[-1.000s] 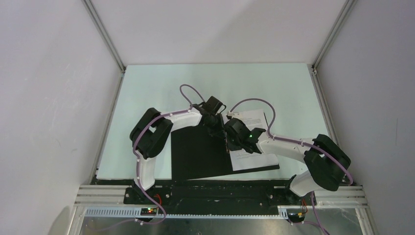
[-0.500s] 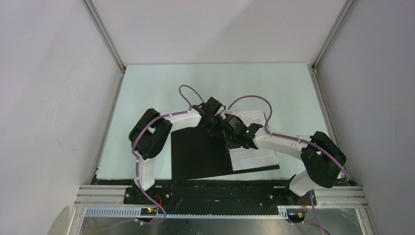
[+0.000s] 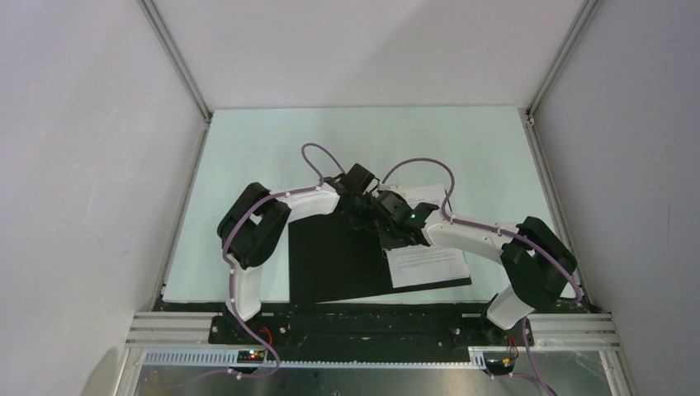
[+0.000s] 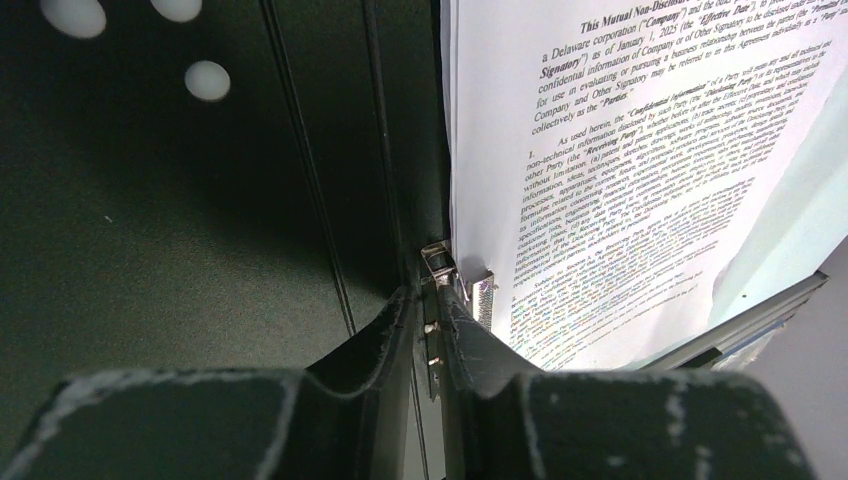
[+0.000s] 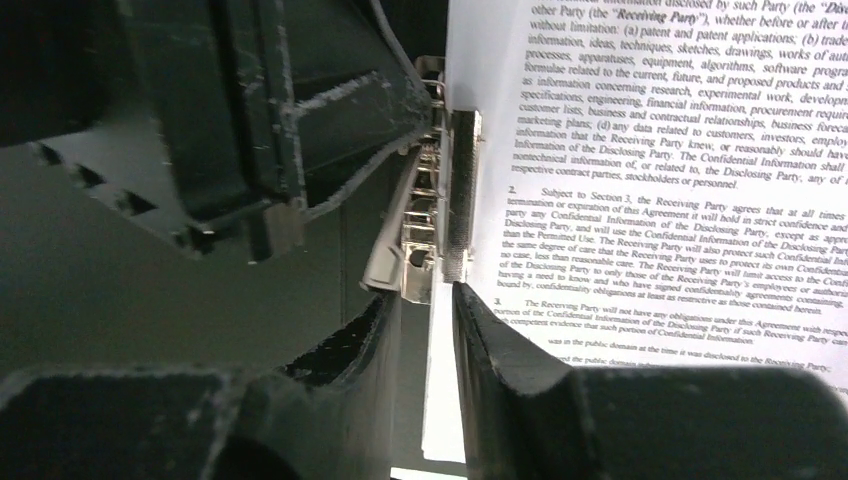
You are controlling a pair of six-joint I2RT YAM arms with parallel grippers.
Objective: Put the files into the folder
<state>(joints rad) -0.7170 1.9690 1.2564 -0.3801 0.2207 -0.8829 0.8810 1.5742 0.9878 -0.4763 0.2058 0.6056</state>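
The folder (image 3: pixel 334 260) lies open, black inside up, near the table's front edge. The files (image 3: pixel 429 266), white sheets of small black text, lie on its right half. My left gripper (image 3: pixel 363 208) is shut on the lever of the metal clip (image 4: pixel 438 262) at the folder's spine, with the files (image 4: pixel 620 170) just right of it. My right gripper (image 3: pixel 385 221) sits close against the left one. In the right wrist view it (image 5: pixel 428 295) is narrowly open just short of the clip (image 5: pixel 432 215), astride the left edge of the files (image 5: pixel 650 180).
The pale green table (image 3: pixel 248 165) is walled by white panels on three sides. A black base rail (image 3: pixel 347 318) runs along the near edge. Both arms crowd over the folder's spine; the left gripper's fingers (image 5: pixel 250 120) fill the upper left of the right wrist view.
My right gripper has barely moved and is still close to the left gripper and the clip. The left gripper has stayed put.
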